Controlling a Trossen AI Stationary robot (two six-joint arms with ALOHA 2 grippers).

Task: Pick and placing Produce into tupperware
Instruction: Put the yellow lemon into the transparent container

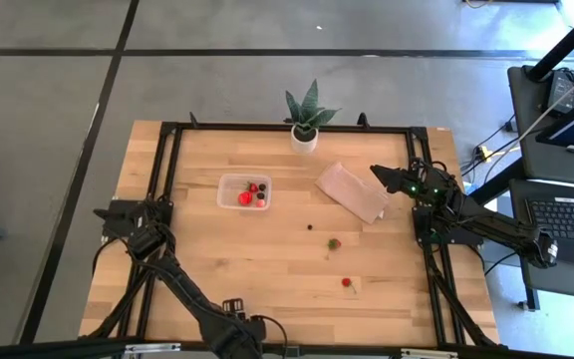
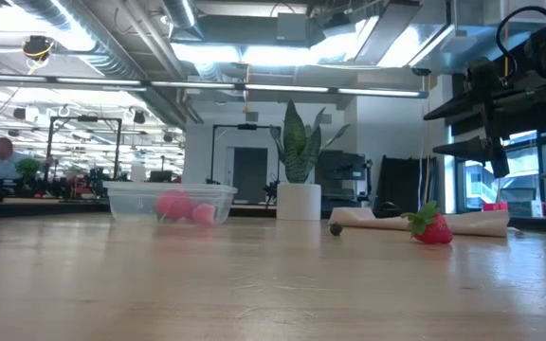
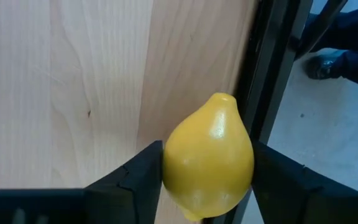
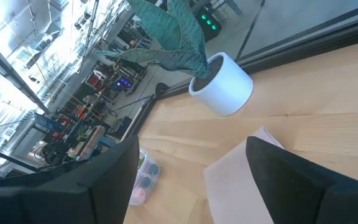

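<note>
The yellow lemon (image 3: 208,158) lies by the table's near edge, beside the black frame rail, between the fingers of my left gripper (image 3: 207,163), which points down. In the high view the arm (image 1: 229,329) hides it. The clear tupperware (image 1: 244,191) holds red and dark pieces. Two red strawberries (image 1: 334,242) (image 1: 347,283) and a dark berry (image 1: 310,226) lie on the wood. My right gripper (image 1: 382,178) waits open over the tan sheet's right end. My left gripper has the lemon's two opposite sides (image 3: 166,163) between its two fingers, at its widest part. The fingers come from above, pointing down, with the lemon's pointed end sticking out past them. Whether the lemon still rests on the wood cannot be told.
A potted plant (image 1: 307,125) stands at the far edge and a tan sheet (image 1: 352,191) lies right of the tupperware. The black frame rail (image 3: 272,74) runs right beside the lemon. A person's shoe (image 3: 322,62) shows on the floor beyond the rail.
</note>
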